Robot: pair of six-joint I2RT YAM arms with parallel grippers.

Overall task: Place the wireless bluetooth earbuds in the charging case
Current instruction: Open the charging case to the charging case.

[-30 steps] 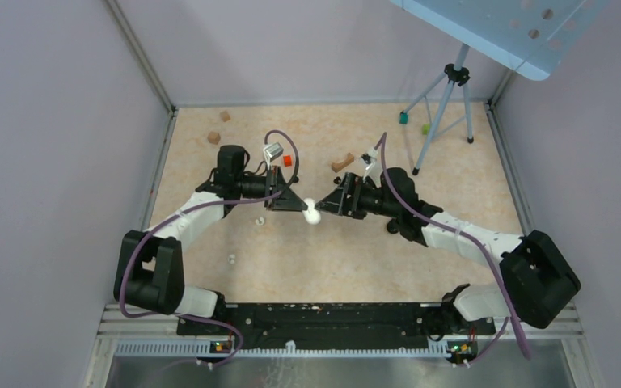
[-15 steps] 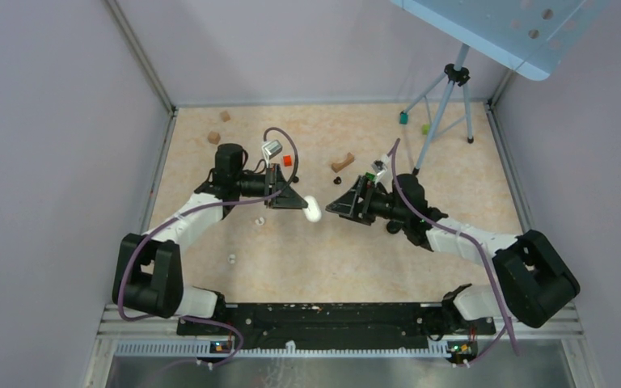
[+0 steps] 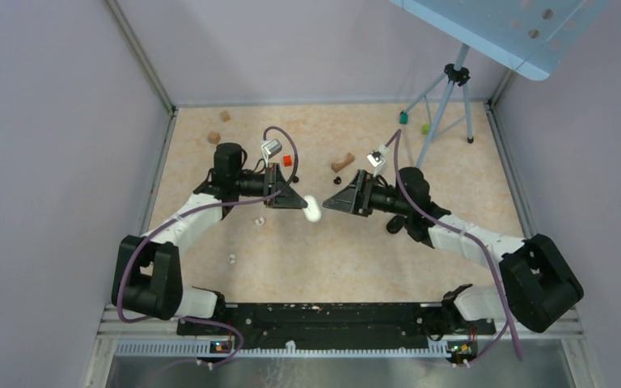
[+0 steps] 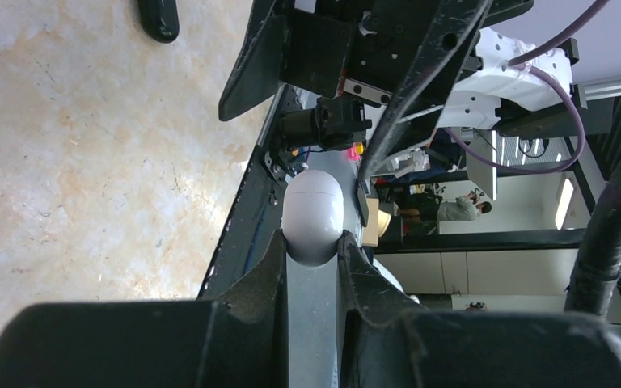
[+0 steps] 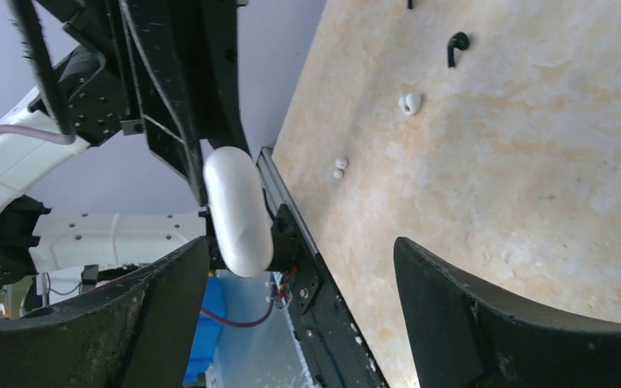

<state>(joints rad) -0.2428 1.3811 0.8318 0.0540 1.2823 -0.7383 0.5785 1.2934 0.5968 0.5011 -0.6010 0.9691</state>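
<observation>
Left fingers [image 4: 268, 271] clamp the charging case [image 4: 313, 212], lid shut and rounded end sticking out. It's held clear of the desk [image 3: 356, 259] at centre of the top view, probably presented so the other arm can open it. Right fingers [image 5: 453, 323] are spread wide and empty, facing the case, just apart. The small white bits lower left of it are likely the earbuds [image 3: 259, 220], loose on the desk.

A robotics lab test cell: plain grey panel walls [image 3: 48, 121] enclose a beige tabletop [image 3: 331, 250]; a tripod [image 3: 457, 75] stands upper right under a perforated panel [image 3: 501, 24].
</observation>
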